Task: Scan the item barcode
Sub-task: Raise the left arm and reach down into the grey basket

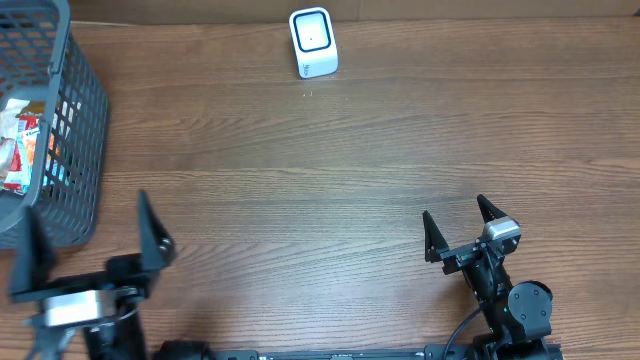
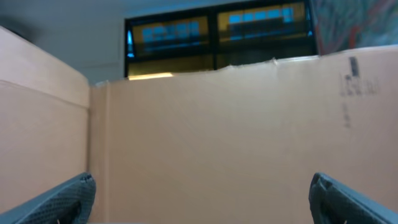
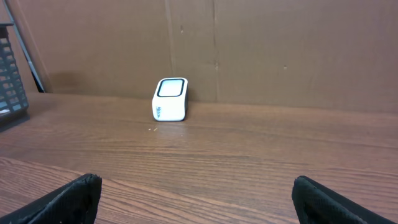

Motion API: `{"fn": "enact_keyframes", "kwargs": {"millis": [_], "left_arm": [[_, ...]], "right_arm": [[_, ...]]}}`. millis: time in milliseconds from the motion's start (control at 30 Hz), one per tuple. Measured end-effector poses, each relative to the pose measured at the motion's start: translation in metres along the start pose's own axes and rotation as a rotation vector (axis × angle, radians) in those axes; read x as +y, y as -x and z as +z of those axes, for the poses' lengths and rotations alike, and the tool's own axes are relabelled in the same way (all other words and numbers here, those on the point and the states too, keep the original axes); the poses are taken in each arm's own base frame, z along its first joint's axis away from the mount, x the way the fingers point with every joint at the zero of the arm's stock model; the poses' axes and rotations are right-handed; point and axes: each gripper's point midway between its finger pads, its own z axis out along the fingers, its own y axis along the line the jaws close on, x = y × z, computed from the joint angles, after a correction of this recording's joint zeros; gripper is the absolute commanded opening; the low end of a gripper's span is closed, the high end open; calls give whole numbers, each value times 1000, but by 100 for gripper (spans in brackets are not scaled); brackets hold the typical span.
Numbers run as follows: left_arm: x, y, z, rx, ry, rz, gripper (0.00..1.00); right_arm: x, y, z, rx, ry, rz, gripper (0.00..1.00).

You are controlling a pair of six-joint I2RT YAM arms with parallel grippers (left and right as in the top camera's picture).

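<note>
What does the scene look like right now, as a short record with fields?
scanner: white, at the far edge of the table, untouched
basket: grey, on the left side, with packets inside
left hand: open, empty, near the basket
right hand: open, empty, facing the scanner
item picked up: none yet

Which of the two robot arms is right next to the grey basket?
The left arm: its open jaws sit at the basket's near corner, while the right arm stands far across the table.
</note>
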Motion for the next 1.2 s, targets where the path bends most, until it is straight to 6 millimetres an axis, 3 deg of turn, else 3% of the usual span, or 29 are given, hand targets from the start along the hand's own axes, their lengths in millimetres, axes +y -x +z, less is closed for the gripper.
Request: {"fn": "enact_keyframes", "kwargs": {"millis": [167, 400, 533, 633, 800, 1000, 1100, 1200], "left_arm": [[7, 37, 38, 90, 30, 42, 100], [5, 34, 99, 438, 24, 119, 100], [0, 12, 120, 671, -5, 164, 100], [-4, -17, 125, 852, -31, 199, 100], [-14, -80, 141, 1060, -64, 242, 100], [-21, -163, 138, 1301, -92, 313, 100], [-11, -180, 146, 1324, -54, 355, 100], [12, -181, 159, 1291, 24, 358, 100]], "right_arm": [[0, 0, 0, -1, 1, 0, 100], [0, 0, 0, 0, 1, 0, 100], [0, 0, 0, 0, 0, 0, 100], [0, 0, 0, 0, 1, 0, 100], [0, 0, 0, 0, 0, 0, 100], [0, 0, 0, 0, 0, 0, 100], [0, 0, 0, 0, 1, 0, 100], [0, 0, 0, 0, 0, 0, 100]]}}
